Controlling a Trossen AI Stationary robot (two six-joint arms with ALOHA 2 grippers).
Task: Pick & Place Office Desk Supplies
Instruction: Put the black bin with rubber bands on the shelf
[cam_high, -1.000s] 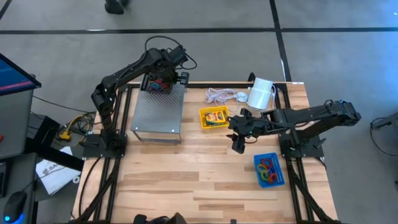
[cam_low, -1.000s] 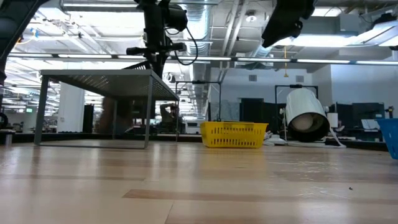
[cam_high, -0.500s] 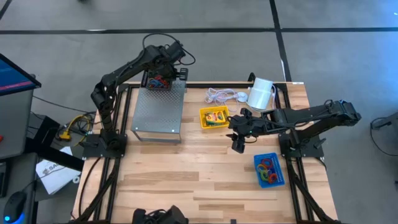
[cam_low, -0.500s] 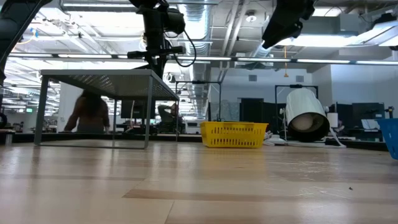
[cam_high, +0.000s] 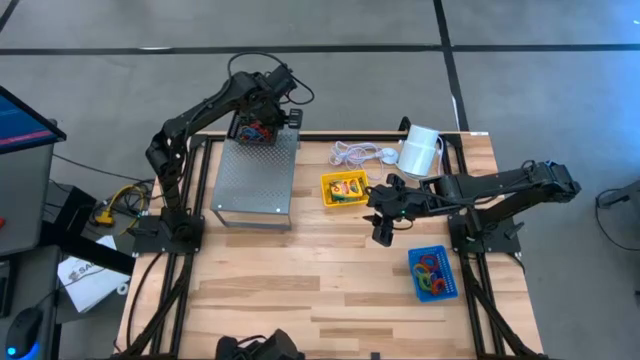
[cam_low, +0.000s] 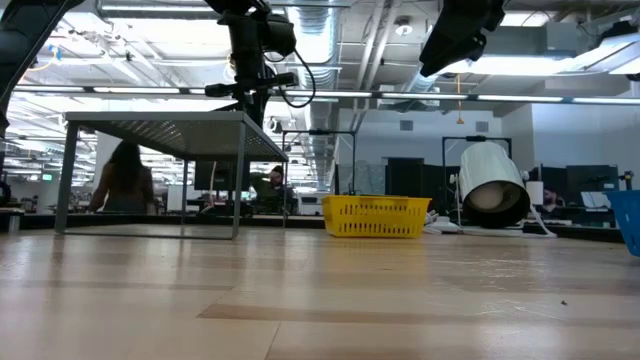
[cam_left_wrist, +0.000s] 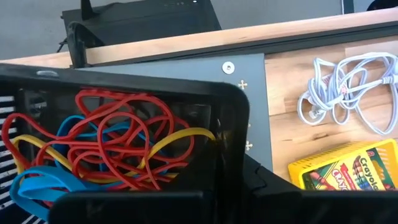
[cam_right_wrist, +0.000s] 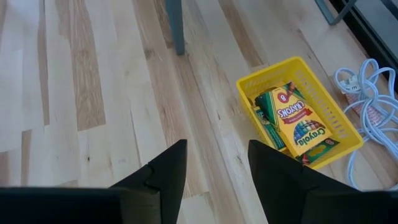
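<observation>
The left gripper (cam_high: 262, 122) holds the black mesh tray (cam_left_wrist: 124, 118) at the far end of a grey perforated metal stand (cam_high: 256, 178) at the table's far left, its fingers clamped on the tray's right wall. A tangle of red, blue and yellow rubber bands (cam_left_wrist: 106, 146) fills the tray, which sits level with its open side up.

At mid-table the right gripper (cam_right_wrist: 211, 158) hangs above bare wood with its fingers spread and nothing between them. The yellow tray (cam_high: 344, 188) rests on the wooden table (cam_high: 300, 290) just beside it, between the stand and the white cylinder (cam_high: 421, 150). Crayon boxes (cam_right_wrist: 297, 121) lie flat inside the yellow tray, their long sides running along its length. The blue tray (cam_high: 433, 272) of rubber bands stands near the table's right edge, its long axis running roughly front to back.

A coiled white cord (cam_high: 357, 153) lies at the far edge beside the cylinder. People (cam_low: 125, 175) show in the room beyond.
</observation>
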